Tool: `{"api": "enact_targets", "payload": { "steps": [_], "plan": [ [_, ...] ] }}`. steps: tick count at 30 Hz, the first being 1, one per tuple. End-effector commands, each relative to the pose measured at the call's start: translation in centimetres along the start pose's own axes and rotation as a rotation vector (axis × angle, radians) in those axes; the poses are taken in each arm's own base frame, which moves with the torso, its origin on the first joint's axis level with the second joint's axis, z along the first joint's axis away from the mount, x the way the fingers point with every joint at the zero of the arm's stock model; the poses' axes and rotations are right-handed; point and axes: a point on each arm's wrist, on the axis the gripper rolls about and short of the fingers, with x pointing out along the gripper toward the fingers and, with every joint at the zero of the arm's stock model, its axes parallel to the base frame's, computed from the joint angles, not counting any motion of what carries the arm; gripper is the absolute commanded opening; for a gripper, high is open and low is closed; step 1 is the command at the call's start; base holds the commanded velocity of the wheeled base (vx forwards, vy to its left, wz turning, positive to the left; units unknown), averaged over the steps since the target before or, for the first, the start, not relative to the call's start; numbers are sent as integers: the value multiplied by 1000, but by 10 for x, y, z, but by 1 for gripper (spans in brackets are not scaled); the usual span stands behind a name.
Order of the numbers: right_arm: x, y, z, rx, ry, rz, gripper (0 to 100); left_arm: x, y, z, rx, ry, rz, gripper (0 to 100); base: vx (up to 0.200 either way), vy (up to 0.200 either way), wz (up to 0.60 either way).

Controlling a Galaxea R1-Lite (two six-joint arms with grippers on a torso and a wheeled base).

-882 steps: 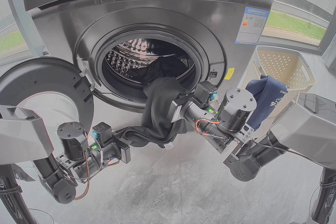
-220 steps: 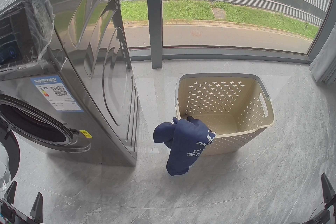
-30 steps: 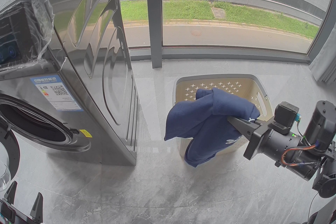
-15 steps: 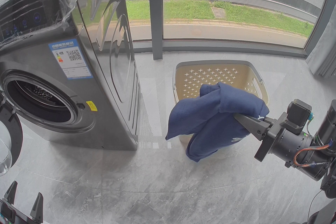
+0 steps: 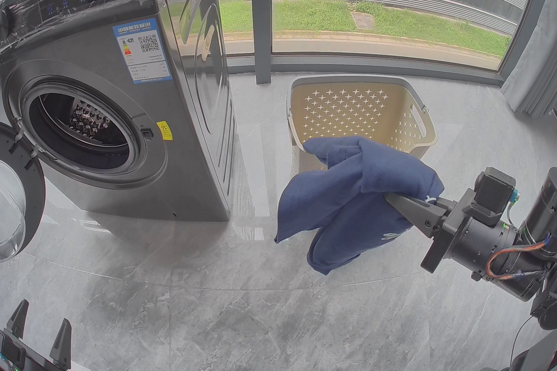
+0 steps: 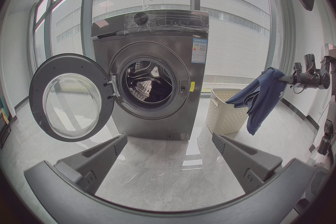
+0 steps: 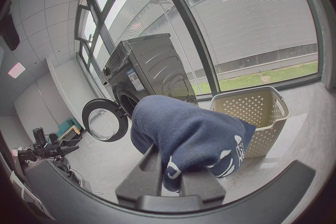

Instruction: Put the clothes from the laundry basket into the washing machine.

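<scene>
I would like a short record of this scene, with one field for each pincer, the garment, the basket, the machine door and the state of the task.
right pincer: shut on the blue garment
blue garment: hangs in the air from the right pincer, off the floor, near the laundry basket
left pincer: open, holds nothing, low, facing the washing machine
laundry basket: upright on the floor beside the washing machine
door: swung fully open, drum opening uncovered
task state: blue garment not yet in the drum
</scene>
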Motion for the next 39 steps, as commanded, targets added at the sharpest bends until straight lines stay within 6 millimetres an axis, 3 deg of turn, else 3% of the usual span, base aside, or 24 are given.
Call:
{"api": "enact_targets", "payload": {
  "steps": [1, 39],
  "plan": [
    [1, 0, -1, -1, 6, -1, 0, 0, 0, -4, 0, 5, 1, 100, 0, 200, 0],
    [3, -3, -5, 6, 20, -17, 0, 0, 0, -4, -2, 7, -1, 100, 0, 200, 0]
  ]
}}
